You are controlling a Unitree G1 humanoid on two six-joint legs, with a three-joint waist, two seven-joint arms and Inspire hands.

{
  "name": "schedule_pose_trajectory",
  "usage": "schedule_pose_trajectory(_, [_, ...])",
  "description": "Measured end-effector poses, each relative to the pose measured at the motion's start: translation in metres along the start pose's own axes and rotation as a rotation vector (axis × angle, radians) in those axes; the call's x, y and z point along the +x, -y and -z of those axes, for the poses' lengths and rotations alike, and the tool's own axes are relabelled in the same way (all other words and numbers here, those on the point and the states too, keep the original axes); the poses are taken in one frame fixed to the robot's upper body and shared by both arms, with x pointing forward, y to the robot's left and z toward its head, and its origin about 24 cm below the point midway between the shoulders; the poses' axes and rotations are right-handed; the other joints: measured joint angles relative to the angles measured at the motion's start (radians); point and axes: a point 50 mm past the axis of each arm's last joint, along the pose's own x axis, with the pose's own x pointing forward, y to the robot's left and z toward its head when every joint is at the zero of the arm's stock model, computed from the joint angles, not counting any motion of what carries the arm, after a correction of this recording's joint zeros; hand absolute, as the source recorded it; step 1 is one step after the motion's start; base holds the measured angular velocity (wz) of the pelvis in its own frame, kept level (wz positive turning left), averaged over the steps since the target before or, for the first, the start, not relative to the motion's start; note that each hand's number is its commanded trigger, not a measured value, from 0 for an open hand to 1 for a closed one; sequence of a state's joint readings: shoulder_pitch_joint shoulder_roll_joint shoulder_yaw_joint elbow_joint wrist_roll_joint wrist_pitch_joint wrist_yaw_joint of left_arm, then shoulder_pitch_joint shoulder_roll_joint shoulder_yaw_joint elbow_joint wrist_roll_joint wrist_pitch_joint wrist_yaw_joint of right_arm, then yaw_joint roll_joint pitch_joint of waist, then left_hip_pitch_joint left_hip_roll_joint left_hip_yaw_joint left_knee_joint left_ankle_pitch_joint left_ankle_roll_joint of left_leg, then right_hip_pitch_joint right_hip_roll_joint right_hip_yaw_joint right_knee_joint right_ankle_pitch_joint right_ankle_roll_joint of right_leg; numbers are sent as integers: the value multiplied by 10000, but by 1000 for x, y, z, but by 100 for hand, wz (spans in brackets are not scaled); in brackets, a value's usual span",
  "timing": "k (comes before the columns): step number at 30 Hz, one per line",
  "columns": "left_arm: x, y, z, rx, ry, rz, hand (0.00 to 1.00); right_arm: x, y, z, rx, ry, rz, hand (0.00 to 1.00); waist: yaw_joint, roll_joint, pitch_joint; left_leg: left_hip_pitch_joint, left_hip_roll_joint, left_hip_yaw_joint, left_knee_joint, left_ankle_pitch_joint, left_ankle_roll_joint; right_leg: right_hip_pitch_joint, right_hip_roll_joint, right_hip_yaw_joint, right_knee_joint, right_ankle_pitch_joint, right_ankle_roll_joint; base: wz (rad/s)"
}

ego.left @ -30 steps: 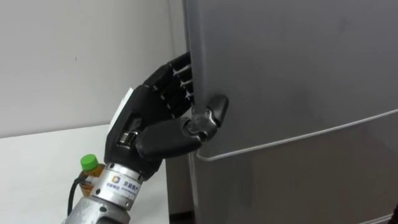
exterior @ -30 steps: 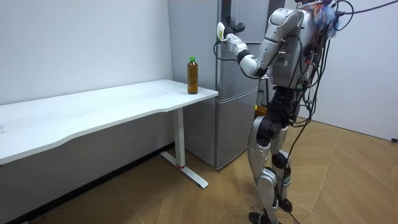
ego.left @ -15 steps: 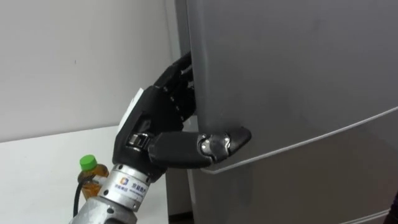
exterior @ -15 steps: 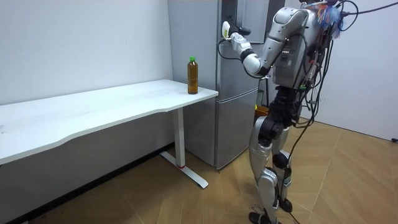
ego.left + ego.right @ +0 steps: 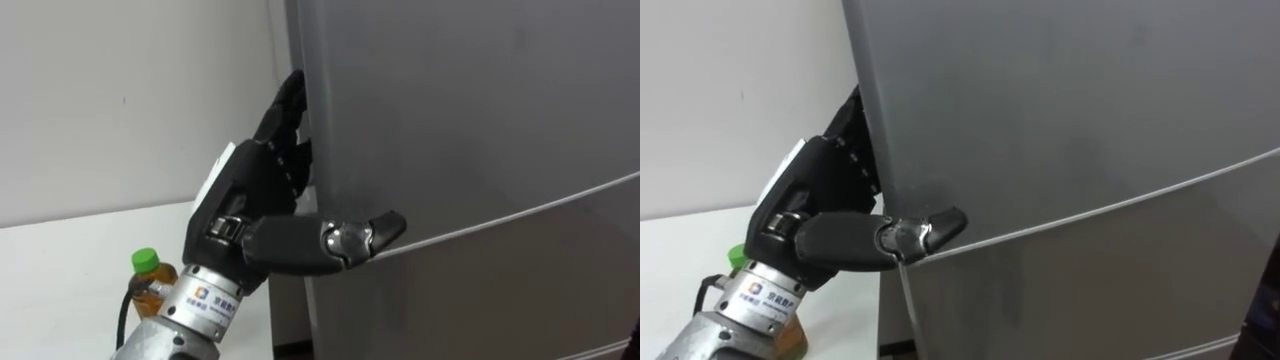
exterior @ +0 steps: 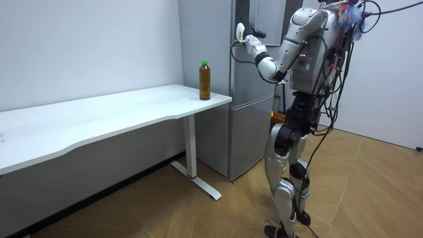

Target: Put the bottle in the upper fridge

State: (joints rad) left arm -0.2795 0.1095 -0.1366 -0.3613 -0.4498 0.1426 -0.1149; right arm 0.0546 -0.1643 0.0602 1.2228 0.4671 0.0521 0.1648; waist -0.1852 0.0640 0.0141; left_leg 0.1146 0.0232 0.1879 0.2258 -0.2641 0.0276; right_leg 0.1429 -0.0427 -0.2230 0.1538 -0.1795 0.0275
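The bottle [image 6: 205, 80] stands upright on the bench [image 6: 99, 116], close to the corner nearest the fridge [image 6: 248, 99], with nothing touching it. It is a slim cylinder of clear plastic holding amber-brown liquid, topped by a round green cap [image 5: 146, 260]. In the eye views its cap and shoulder show just beside the robot's wrist.

The bench is a long, smooth white slab with a curved front edge, carried on a white metal leg with a flat foot.

The left hand [image 5: 250, 190], black, jointed plastic on a bare metal wrist cuff, is raised to the left edge of the fridge's upper door [image 5: 460, 110]. The hand's far end passes behind that edge and is hidden there, so I cannot tell whether it has closed on the door.

The door is a flat sheet of matte grey metal with a faint brushed sheen. A thin pale seam parts it from the lower door [image 5: 480, 290], which has the same finish.

Behind the bench is a plain white wall [image 5: 120, 100]. The robot stands upright before the fridge on a wooden parquet floor [image 6: 198, 211].
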Motion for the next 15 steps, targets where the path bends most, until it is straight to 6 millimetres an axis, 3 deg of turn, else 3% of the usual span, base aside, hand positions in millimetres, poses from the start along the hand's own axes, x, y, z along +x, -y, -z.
schedule_pose_trajectory(15, [0,5,2,264,-117,579,0,0,-1,-1,-90,61,-14,0,-20,-27,-7,3,-7,-3,-13,0,1,-11,-5,15,-11,2,3,0])
